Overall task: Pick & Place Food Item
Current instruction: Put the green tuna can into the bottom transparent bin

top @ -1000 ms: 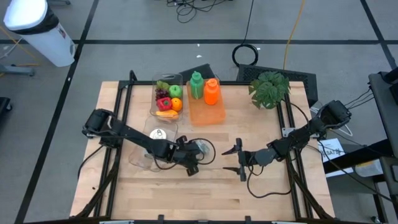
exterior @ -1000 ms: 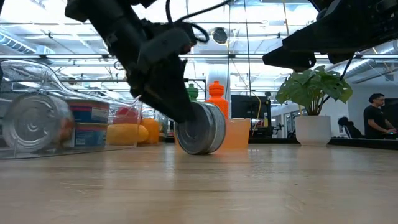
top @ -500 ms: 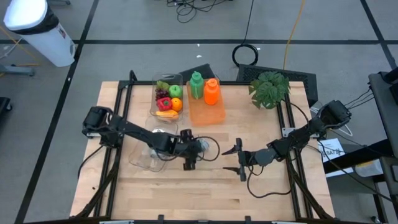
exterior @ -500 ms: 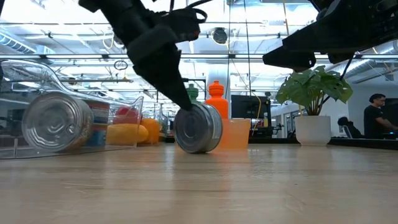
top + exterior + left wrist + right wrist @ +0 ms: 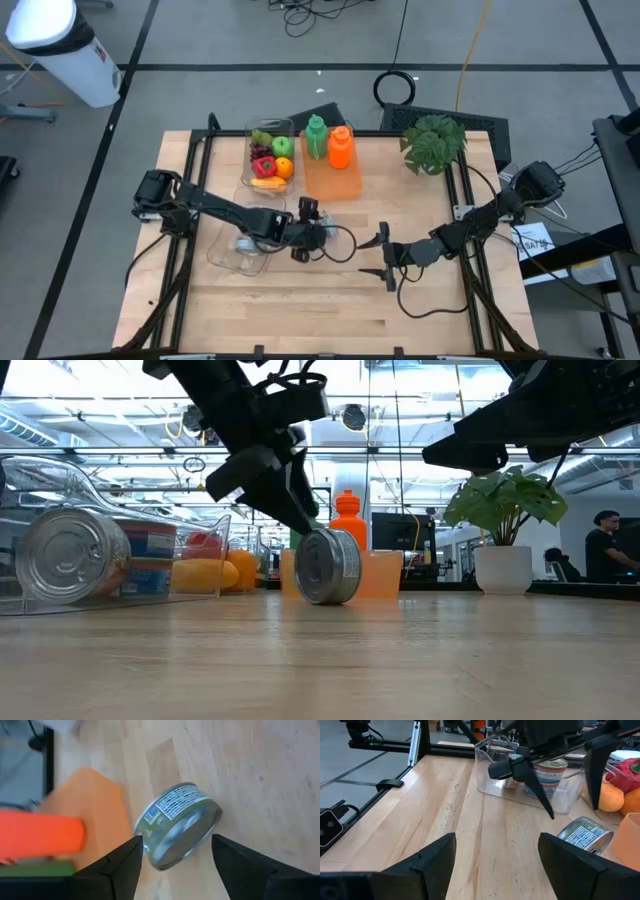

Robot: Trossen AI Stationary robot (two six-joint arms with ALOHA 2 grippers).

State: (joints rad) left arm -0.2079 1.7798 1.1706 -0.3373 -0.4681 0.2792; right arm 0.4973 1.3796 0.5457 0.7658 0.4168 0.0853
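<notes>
A low metal food can (image 5: 327, 567) with a green label (image 5: 180, 825) rests on its curved side on the wood table, one flat end toward the near edge. My left gripper (image 5: 290, 500) hangs open just above it, pointing slantwise down. Its fingers (image 5: 120, 865) stand on either side of the can without touching it. My right gripper (image 5: 381, 257) waits open to the right of the can, pointing level toward it. From the right wrist view the can (image 5: 584, 836) lies below the left arm's fingers (image 5: 540, 795).
A clear container (image 5: 232, 250) with another can (image 5: 70, 555) sits under my left arm. At the far side stand a clear fruit bin (image 5: 270, 155), an orange tray (image 5: 335, 180) with two bottles, and a potted plant (image 5: 433, 143). Bare wood lies toward the near edge.
My left gripper has risen off the can, shifted a little toward the far edge and rolled about its own axis. Its fingers were down beside the can before and now stand above it. The can stays on its curved side, nudged slightly toward the far edge.
</notes>
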